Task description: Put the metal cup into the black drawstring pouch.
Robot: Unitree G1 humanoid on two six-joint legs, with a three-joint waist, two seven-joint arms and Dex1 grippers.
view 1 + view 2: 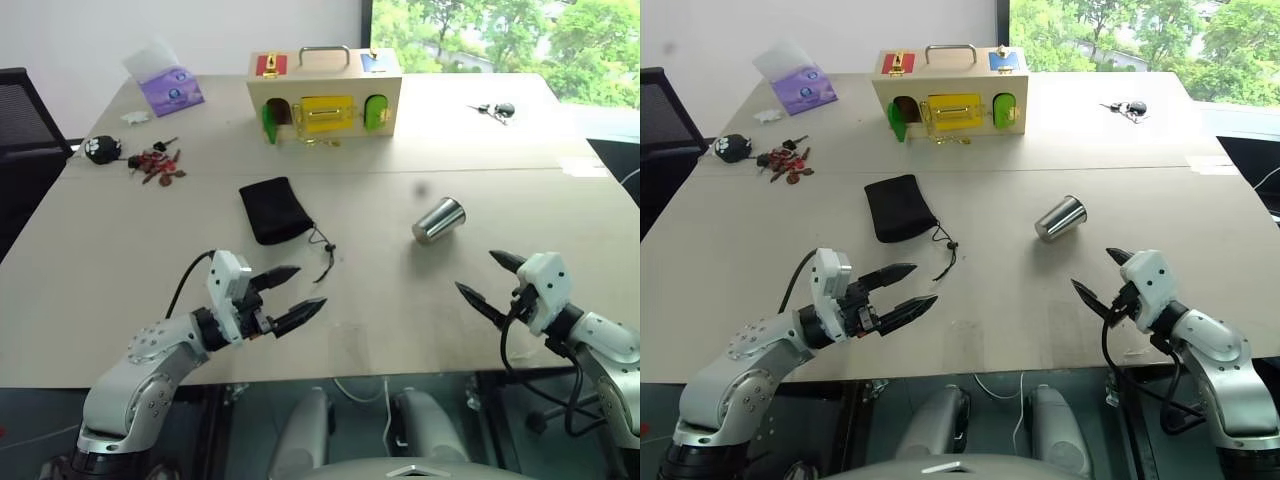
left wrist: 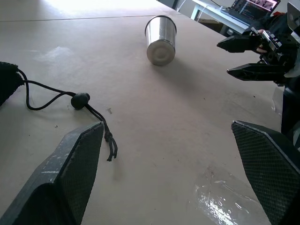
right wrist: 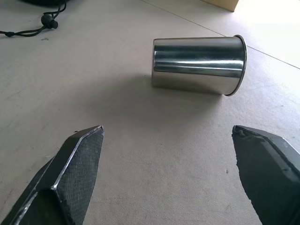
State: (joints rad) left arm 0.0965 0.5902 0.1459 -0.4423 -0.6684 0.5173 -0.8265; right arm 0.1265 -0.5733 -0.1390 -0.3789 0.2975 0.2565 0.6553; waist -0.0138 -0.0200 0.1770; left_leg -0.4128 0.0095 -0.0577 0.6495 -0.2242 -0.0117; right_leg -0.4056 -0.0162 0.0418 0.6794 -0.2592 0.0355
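The metal cup (image 1: 439, 220) lies on its side on the bench (image 1: 120, 300), toward the right edge, rim pointing away from the robot. The black drawstring pouch (image 1: 273, 210) lies flat near the middle, its cord trailing toward the near edge. The left claw (image 1: 288, 295) hangs wide near the cord, the right claw (image 1: 490, 279) wide facing the cup, each likely set to take its own item.

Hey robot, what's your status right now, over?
Left gripper and right gripper open, empty. Metal cup on its side on the table; black pouch flat, apart from it. Nothing between them.
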